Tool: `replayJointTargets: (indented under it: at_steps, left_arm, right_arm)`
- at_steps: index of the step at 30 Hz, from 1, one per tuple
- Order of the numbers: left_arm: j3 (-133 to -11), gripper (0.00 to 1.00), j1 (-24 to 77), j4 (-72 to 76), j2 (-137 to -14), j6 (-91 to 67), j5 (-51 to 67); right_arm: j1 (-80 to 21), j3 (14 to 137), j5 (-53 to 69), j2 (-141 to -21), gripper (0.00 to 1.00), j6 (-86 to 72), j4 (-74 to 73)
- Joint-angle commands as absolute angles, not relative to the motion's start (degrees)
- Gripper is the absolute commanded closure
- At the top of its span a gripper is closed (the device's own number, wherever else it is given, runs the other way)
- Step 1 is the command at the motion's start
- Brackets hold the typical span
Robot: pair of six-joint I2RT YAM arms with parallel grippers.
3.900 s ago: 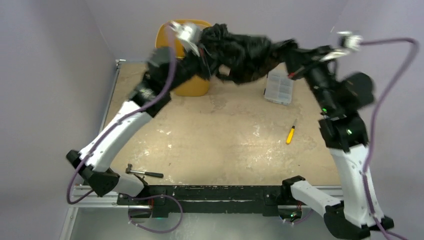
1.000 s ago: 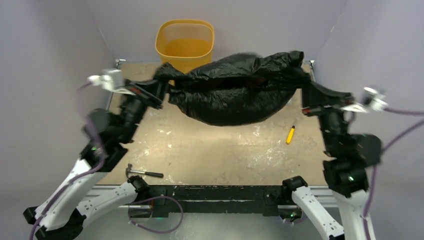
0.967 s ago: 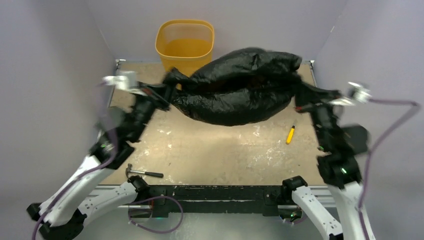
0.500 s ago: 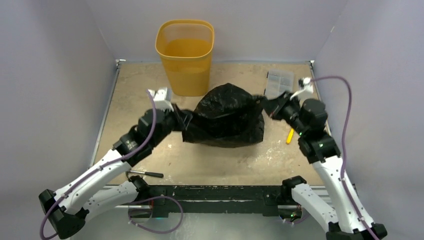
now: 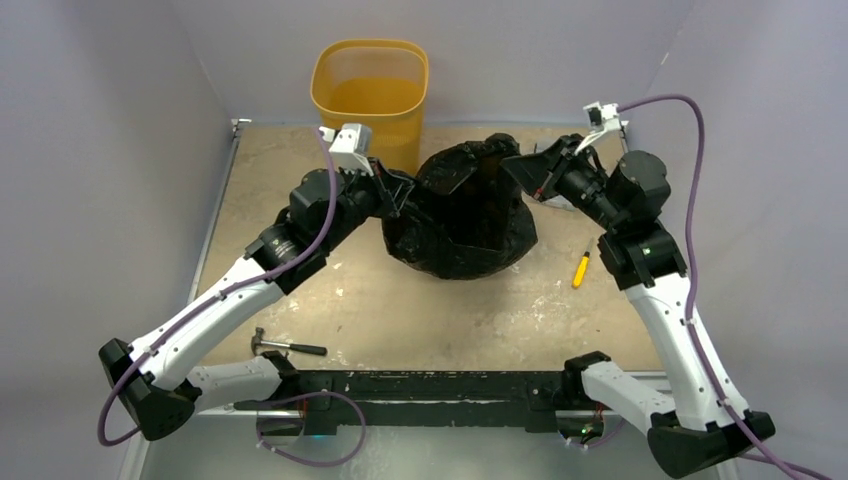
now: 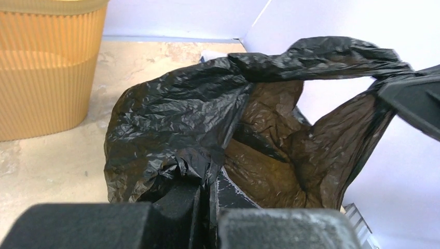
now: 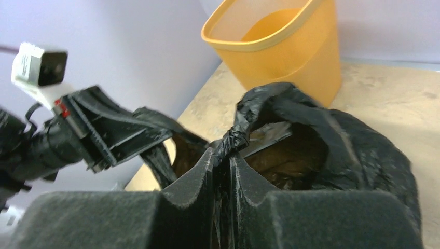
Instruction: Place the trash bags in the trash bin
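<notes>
The thin, glossy black plastic trash bag (image 5: 462, 215), stretched wide a second ago, is now bunched at the bench's (image 5: 440, 310) far middle, just before the orange-yellow plastic bin (image 5: 370, 95), with left gripper (image 5: 395, 195) and right gripper (image 5: 520, 172) each pinching its film; it is still outside, probably compact enough to drop in.

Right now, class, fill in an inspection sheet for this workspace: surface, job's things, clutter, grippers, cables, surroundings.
Surface: table tan, scuffed, with pale patches.
Job's things: bag black, held between the arms, mouth open, not in the bin; bin upright at the far edge, nothing seen inside.
Clutter: hammer near left; yellow tool on the right.
Grippers: left gripper and right gripper, jaws shut on bag film.
Cables: purple cables run along both arms.
Surroundings: lilac walls on three sides.
</notes>
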State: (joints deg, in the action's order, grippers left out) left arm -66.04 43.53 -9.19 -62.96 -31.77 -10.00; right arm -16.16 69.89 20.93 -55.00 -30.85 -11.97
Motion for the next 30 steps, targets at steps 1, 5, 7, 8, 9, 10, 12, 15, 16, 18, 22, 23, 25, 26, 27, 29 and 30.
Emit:
replayJointTargets:
  at_steps: [1, 5, 7, 8, 9, 10, 12, 15, 16, 18, 22, 23, 25, 26, 27, 29, 30]
  left_arm:
    - [-71.1, 1.00, 43.4, -6.2, -64.8, -29.3, -5.3]
    - [-74.4, 1.00, 43.4, -12.1, -68.7, -30.7, -5.3]
    - [-74.8, 1.00, 43.4, -13.3, -69.8, -31.0, -3.7]
    - [-74.6, 1.00, 43.4, -13.6, -70.0, -31.2, -3.5]
    - [-74.1, 1.00, 43.4, -13.5, -69.9, -31.6, -3.6]
    - [-73.7, 1.00, 43.1, -13.1, -69.8, -31.8, -3.6]
    - [-73.5, 1.00, 41.9, -12.2, -69.9, -32.1, -2.1]
    - [-74.0, 1.00, 39.7, -10.6, -70.9, -33.1, 3.0]
    - [-74.0, 1.00, 39.2, -10.0, -71.1, -33.5, 4.3]
    - [-73.9, 1.00, 38.9, -9.1, -71.2, -33.8, 6.8]
    - [-73.7, 1.00, 38.8, -10.1, -70.7, -33.4, 7.7]
    - [-73.4, 1.00, 38.8, -10.0, -70.4, -33.5, 7.7]
    - [-72.6, 1.00, 38.7, -10.0, -70.0, -33.6, 7.7]
    - [-72.3, 1.00, 38.7, -9.9, -69.9, -33.6, 7.7]
    - [-72.1, 1.00, 38.7, -9.9, -69.9, -33.7, 7.6]
    - [-71.7, 1.00, 38.5, -9.9, -69.8, -33.9, 7.2]
    - [-71.4, 1.00, 38.5, -9.9, -69.8, -34.3, 6.6]
  right_arm:
    - [-16.2, 71.7, 34.4, -56.7, 0.81, -26.7, -7.9]
    - [-16.2, 71.0, 35.0, -59.3, 0.81, -22.5, -14.4]
    - [-16.1, 70.1, 34.4, -59.0, 0.77, -21.7, -15.9]
    - [-16.2, 69.6, 34.7, -58.7, 0.74, -22.1, -16.1]
    - [-16.2, 69.5, 35.8, -58.7, 0.70, -21.8, -16.8]
    - [-16.1, 69.6, 37.2, -59.0, 0.66, -21.0, -17.9]
    - [-16.2, 70.2, 37.6, -60.1, 0.60, -19.6, -19.3]
    - [-16.2, 70.5, 32.5, -61.4, 0.52, -19.7, -21.1]
    - [-16.2, 70.4, 29.8, -61.8, 0.51, -20.4, -21.4]
    - [-16.2, 69.4, 24.5, -62.4, 0.47, -21.5, -21.6]
    - [-16.2, 65.9, 16.4, -62.3, 0.43, -23.5, -18.4]
    - [-16.2, 63.9, 18.8, -61.7, 0.42, -25.6, -15.5]
    - [-16.2, 63.1, 22.9, -61.5, 0.41, -26.5, -11.4]
    - [-16.2, 63.7, 24.7, -61.6, 0.44, -26.0, -10.6]
    - [-16.2, 64.2, 26.6, -61.4, 0.47, -26.8, -9.7]
    - [-16.1, 62.1, 31.9, -59.8, 0.56, -29.1, -4.2]
    - [-16.2, 60.7, 34.0, -59.0, 0.61, -29.3, -2.0]
